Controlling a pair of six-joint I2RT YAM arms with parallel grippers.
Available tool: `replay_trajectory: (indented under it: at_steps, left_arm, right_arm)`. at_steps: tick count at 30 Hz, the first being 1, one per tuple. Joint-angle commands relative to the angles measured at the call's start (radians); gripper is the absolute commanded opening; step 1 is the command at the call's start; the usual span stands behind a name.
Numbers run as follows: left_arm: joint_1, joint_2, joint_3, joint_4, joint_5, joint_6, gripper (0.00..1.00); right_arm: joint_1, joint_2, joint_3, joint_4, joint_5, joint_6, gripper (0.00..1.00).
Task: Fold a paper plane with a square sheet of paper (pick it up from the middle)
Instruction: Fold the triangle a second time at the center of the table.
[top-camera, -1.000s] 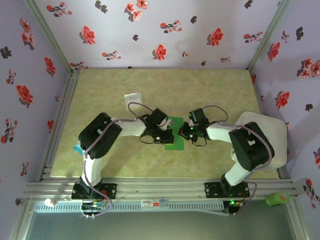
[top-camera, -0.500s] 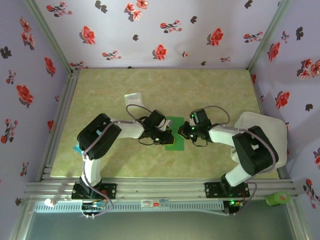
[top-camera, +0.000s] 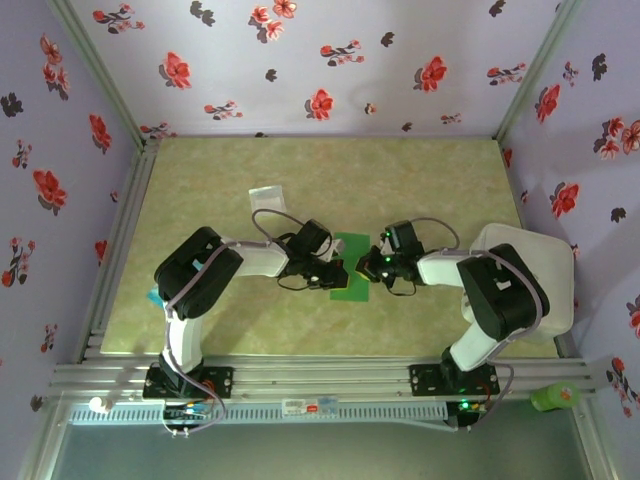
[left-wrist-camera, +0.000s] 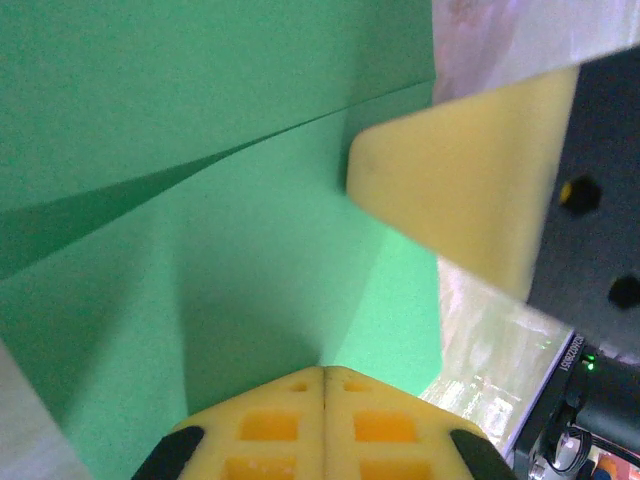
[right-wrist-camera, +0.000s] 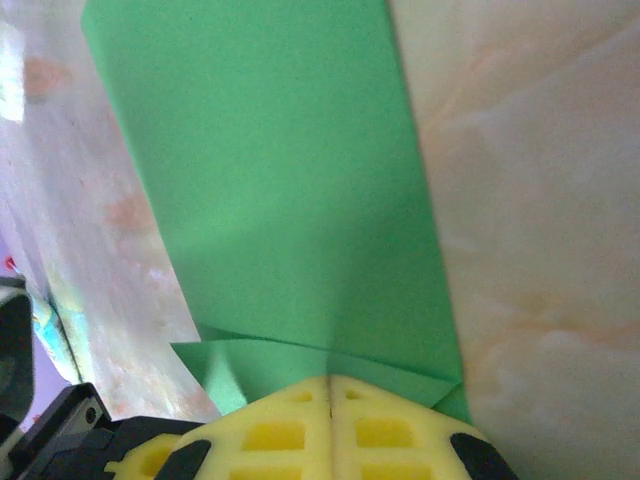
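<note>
Since both arms are pointing inward over the table (top-camera: 200, 180), we are logging the sheet of paper (top-camera: 350, 285) as lying near the table's middle, directly between the two grippers. It is partly folded, and its long axis is running roughly 12 to 6 o'clock in the top view.

The left gripper (top-camera: 334, 272) is meeting the paper from 9 o'clock and the right gripper (top-camera: 370, 267) from 3 o'clock. We are judging neither arm to be nearer, since both tips are sitting over the paper.

Both pairs of jaws are clenched, pads pressed flat together. We cannot tell whether any paper is pinched between them or whether they are only pressing down on it.

The next move is hinging on that 12-to-6 axis, because any crease pass needs to travel along it.

- Left wrist view: a raised diagonal crease (left-wrist-camera: 200, 165) is showing, with one right finger (left-wrist-camera: 450, 190) resting at the paper's edge. The arms are hiding both in the top view.
- Right wrist view: a small turned-over flap (right-wrist-camera: 300, 355) is showing just ahead of the tips.
</note>
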Motion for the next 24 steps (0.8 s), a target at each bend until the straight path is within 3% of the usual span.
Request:
replay_trajectory:
  at_steps: [1,9,14,20,24]
  left_arm:
    - [-0.005,0.041,-0.043,-0.102,-0.029,-0.002,0.03]
    - [-0.005,0.041,-0.054,-0.096,-0.031,-0.013,0.03]
    - [-0.005,0.011,-0.067,-0.074,-0.032,-0.035,0.03]
    - [-0.005,-0.070,-0.076,0.035,-0.026,-0.098,0.09]
    - [0.008,-0.112,-0.016,-0.027,-0.040,-0.076,0.17]
  right_arm:
    - [-0.058,0.032,0.009,-0.020,0.081,-0.022,0.01]
    - [-0.100,0.011,-0.025,0.078,0.158,0.014,0.00]
    - [-0.095,-0.064,-0.018,0.097,0.116,0.002,0.04]
    - [-0.048,-0.172,0.010,-0.097,0.124,-0.042,0.09]
    - [-0.011,-0.237,-0.015,-0.185,0.166,-0.019,0.13]
